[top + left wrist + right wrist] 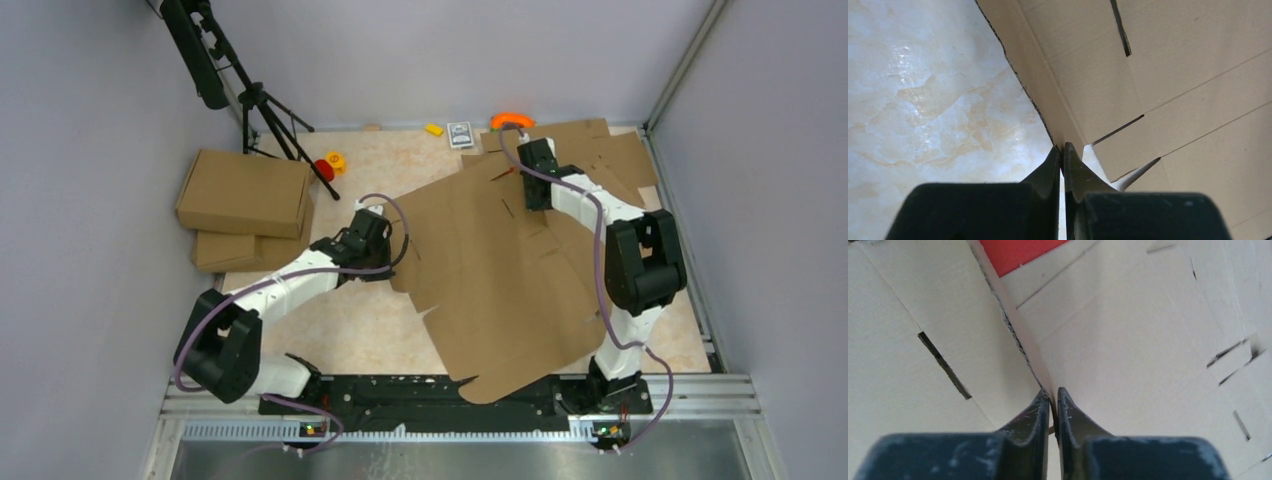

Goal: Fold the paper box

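Note:
The paper box [500, 270] is a big flat brown cardboard blank with flaps and slots, tilted across the middle of the table and reaching over the near rail. My left gripper [392, 245] is shut on the blank's left edge. In the left wrist view that corner of the paper box [1148, 75] runs down into the closed left gripper [1062, 147]. My right gripper [536, 205] is at the blank's far part. In the right wrist view the right gripper [1053, 391] is shut on a raw corrugated edge of the paper box [923, 315].
Two folded brown boxes [245, 190] are stacked at the left beside a black tripod [265, 110]. More flat cardboard sheets [605, 150] lie at the back right. Small items sit along the back wall: an orange ring [512, 120], a card pack [460, 134], a yellow piece [434, 129].

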You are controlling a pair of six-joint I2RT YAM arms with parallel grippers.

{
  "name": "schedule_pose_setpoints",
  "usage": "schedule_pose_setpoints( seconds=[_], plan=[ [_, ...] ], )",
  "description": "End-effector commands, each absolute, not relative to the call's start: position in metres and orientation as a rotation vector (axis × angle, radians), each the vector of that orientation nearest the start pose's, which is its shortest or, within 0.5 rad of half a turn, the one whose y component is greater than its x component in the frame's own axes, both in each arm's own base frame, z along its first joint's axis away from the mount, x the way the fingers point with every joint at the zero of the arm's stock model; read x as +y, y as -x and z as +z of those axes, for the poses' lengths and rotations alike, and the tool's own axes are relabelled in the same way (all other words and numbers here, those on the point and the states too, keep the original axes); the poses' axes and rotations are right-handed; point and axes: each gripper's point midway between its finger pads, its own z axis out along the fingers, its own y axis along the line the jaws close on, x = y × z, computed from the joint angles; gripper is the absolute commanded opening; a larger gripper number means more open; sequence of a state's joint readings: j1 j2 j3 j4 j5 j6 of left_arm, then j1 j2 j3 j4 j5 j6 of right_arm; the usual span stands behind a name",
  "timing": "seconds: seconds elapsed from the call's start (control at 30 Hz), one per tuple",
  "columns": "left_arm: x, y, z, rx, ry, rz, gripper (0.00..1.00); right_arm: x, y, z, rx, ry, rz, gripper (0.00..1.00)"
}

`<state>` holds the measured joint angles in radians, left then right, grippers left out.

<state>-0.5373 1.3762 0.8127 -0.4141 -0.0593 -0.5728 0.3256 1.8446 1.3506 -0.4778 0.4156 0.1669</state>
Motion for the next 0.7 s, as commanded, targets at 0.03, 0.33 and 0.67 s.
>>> schedule_pose_setpoints(
  seconds=[0.03,0.33,0.67],
  plan=[
    [-0.173,-0.256,0.071,2.593,0.03,-0.397,0.0,0.087,-0.457,0.099,2.435,0.029,-0.199,0.0],
    [-0.168,-0.25,0.097,2.534,0.061,-0.444,0.0,0.118,-0.49,0.151,2.355,0.135,-0.029,0.0],
    [-0.181,-0.232,0.116,2.545,0.053,-0.601,0.0,0.162,-0.499,0.198,2.28,0.295,0.212,0.0]
  ],
)
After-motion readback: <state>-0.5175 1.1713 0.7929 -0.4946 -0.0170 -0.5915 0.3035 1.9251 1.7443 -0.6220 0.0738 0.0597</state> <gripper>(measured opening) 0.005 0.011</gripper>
